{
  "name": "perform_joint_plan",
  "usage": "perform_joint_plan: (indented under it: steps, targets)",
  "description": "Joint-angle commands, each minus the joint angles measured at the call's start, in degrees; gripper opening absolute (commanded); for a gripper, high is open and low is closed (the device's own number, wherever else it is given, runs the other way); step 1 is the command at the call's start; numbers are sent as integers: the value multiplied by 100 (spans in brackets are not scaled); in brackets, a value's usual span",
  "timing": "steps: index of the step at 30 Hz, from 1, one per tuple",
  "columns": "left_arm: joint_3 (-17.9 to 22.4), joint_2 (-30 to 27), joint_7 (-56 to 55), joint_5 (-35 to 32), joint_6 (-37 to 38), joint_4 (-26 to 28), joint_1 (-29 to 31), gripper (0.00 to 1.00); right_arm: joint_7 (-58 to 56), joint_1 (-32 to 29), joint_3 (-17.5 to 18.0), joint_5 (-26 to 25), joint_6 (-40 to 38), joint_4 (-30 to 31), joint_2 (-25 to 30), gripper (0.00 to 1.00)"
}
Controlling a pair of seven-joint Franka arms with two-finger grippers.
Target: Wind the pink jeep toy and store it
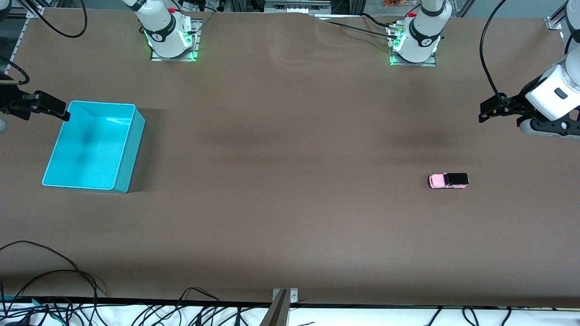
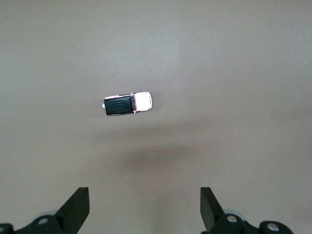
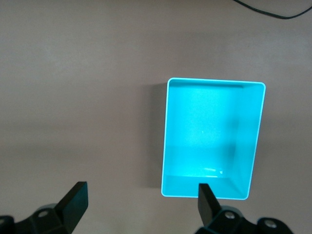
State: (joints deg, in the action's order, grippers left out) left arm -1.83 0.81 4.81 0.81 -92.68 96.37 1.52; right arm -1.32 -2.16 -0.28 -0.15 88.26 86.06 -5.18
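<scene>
The pink jeep toy (image 1: 448, 180) stands on its wheels on the brown table toward the left arm's end, its black roof up. It also shows in the left wrist view (image 2: 127, 104), well apart from the fingers. My left gripper (image 1: 487, 111) is open and empty, high in the air at the left arm's end of the table. The cyan bin (image 1: 94, 145) stands empty toward the right arm's end, and shows in the right wrist view (image 3: 213, 137). My right gripper (image 1: 56, 111) is open and empty, up by the bin's farther corner.
The brown table (image 1: 290, 190) stretches wide between the jeep and the bin. The bases (image 1: 170, 34) of two other arms stand along the edge farthest from the front camera. Loose black cables (image 1: 54, 271) lie at the table's nearest edge.
</scene>
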Motion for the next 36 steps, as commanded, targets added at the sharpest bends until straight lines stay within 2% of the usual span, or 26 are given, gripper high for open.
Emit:
perform_joint_plan:
  steps: [1, 36]
  targets:
    - [95, -160, -86, 121, 21, 163, -99, 100, -61, -30, -16, 59, -63, -115, -9, 100]
    - [131, -151, -16, 147, 118, 154, -99, 100, -35, -22, -16, 59, -63, -115, -35, 100]
